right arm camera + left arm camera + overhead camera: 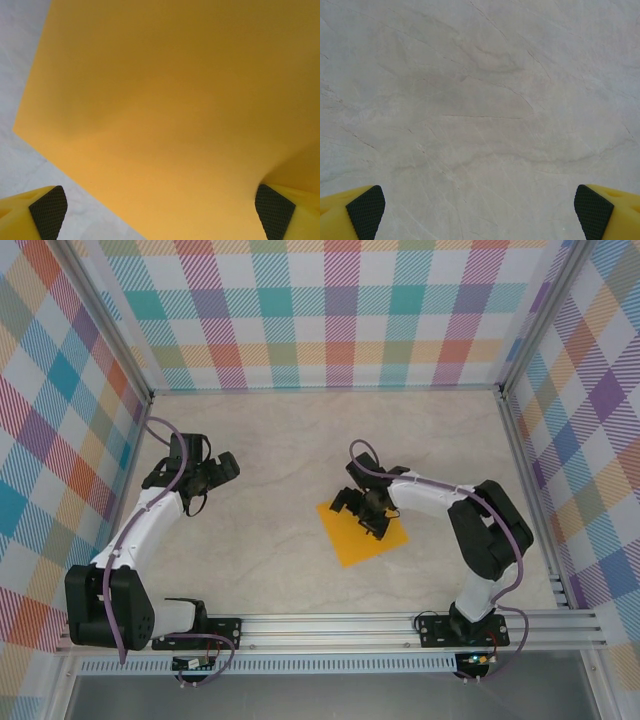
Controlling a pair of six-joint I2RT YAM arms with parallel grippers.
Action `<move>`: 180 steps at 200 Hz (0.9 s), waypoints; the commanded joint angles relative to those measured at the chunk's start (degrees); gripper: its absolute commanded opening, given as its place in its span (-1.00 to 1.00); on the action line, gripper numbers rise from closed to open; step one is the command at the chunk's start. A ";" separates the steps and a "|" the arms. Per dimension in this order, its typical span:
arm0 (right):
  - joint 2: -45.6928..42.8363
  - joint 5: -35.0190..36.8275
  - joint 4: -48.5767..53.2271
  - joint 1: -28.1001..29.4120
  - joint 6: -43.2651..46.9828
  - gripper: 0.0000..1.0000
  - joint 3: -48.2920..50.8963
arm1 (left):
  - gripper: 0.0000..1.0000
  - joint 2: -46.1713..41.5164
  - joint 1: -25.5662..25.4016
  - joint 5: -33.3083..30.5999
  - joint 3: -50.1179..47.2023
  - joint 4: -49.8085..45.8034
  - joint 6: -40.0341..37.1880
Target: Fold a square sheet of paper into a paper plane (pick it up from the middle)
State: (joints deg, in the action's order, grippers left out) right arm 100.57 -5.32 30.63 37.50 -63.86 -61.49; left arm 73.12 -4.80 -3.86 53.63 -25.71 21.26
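The square sheet of paper (358, 537) is plain orange-yellow and lies flat on the marble table, right of centre, turned like a diamond. My right gripper (362, 512) hovers low over its upper part, jaws wide open with nothing between them. In the right wrist view the sheet (165, 115) spreads under the open gripper (162, 212), one black pad (49, 209) over the table's edge of the paper, the other over the sheet itself. My left gripper (212, 480) stands open over bare table at the left, far from the paper; the left wrist view has it (480, 210) open above marble.
Checkered walls (330, 310) close in the table (270, 440) on three sides. A metal rail (330, 630) carrying both arm bases runs along the near edge. Bare marble lies between the two arms and behind the paper.
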 commanded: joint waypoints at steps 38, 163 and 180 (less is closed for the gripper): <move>2.96 9.78 23.93 -0.14 31.48 0.99 -15.70 | 1.00 0.68 -0.48 1.44 2.49 -1.80 0.30; 14.95 9.03 25.75 -0.14 42.02 0.99 -22.43 | 1.00 2.94 -0.52 3.07 3.15 -2.42 -0.12; 15.98 9.11 26.14 -0.05 41.79 0.99 -23.20 | 1.00 3.04 -0.48 2.91 3.24 -2.43 -0.21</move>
State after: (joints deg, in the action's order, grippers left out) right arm 114.76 3.51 55.37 37.34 -22.98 -82.78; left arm 75.70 -4.80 -1.48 55.35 -27.09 21.26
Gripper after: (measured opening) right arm 0.997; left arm 0.999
